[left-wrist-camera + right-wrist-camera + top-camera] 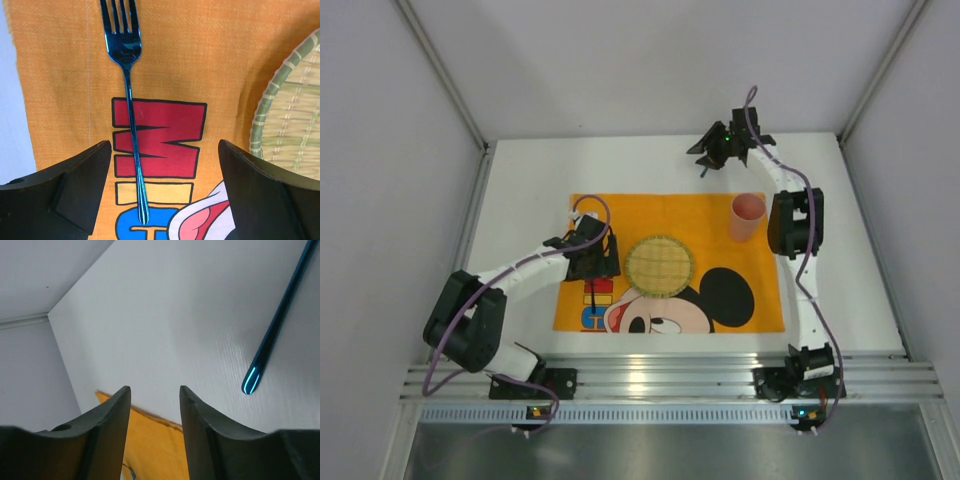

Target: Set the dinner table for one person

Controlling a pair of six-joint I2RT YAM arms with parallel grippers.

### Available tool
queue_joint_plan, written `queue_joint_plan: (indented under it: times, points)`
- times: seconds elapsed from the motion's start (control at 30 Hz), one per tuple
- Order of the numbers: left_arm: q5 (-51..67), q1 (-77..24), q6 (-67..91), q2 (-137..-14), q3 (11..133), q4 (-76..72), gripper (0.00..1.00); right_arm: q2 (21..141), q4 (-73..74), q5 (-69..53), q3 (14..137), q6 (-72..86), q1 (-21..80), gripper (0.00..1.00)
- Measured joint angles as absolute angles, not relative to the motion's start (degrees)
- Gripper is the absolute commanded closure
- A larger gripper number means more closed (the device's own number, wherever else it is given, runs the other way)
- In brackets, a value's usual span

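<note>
The white dinner table (840,280) carries an orange Mickey Mouse placemat (720,230). On the mat are a round woven plate (660,265), a pink cup (748,215) and a blue-tinted metal fork (590,296). My left gripper (592,270) hovers over the fork. In the left wrist view it is open (165,190), and the fork (128,100) lies flat between the fingers, nearer the left one and touching neither. My right gripper (714,156) is at the far edge, open and empty (155,395). A blue-tinted utensil handle (275,330) lies on the table beneath it.
White walls close in the table at the back and both sides. A silver aluminium rail (670,375) runs along the near edge by the arm bases. The woven plate's rim (295,115) lies just right of my left gripper. The placemat corner (150,440) shows under my right gripper.
</note>
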State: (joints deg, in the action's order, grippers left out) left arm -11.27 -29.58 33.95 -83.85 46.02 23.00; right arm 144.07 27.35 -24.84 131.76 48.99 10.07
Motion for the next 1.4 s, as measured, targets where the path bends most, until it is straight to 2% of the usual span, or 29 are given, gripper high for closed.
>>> queue_joint_plan:
  times: [0.07,0.33,0.5,0.6,0.7,0.97,1.1,1.2,1.3,1.4]
  points:
    - [-10.61,-29.58,33.01,-83.85,46.17,23.29,0.07,147.13,24.47,-24.82,132.4,51.46,11.05,0.65]
    - [-9.39,-28.18,30.09,-83.18,47.62,23.7,0.08,151.79,14.28,-21.61,135.46,56.18,12.23,0.67]
    - [-8.82,-25.1,29.63,-86.98,50.74,24.67,0.08,153.58,10.63,-16.73,138.17,58.02,10.9,0.71]
    - [-8.51,-23.51,29.65,-90.89,54.37,25.56,0.09,155.54,10.33,-13.58,140.59,58.92,9.21,0.72]
    - [-8.29,-22.98,29.61,-95.48,59.07,26.83,0.09,157.99,11.86,-11.33,143.33,59.2,6.74,0.79]
    - [-6.79,-23.03,28.71,-105.25,70.54,30.41,0.11,160.94,17.69,-10.26,145.45,57.19,1.34,0.86]
    - [-5.87,-23.03,28.32,-108.12,74.37,31.35,0.12,160.88,17.32,-11.9,145.38,55.16,1.08,0.85]
    - [-5.32,-23.03,28.12,-108.64,75.37,31.79,0.12,159.02,10.37,-16.97,139.48,56.71,1.37,0.75]
    - [-5.3,-23.03,28.03,-108.9,75.9,31.88,0.12,158.76,4.29,-20.29,137.93,59.92,2.09,0.74]
    - [-5.41,-23.03,27.9,-108.92,75.9,32.32,0.12,158.76,0.14,-21.98,138.82,63.29,3.27,0.77]
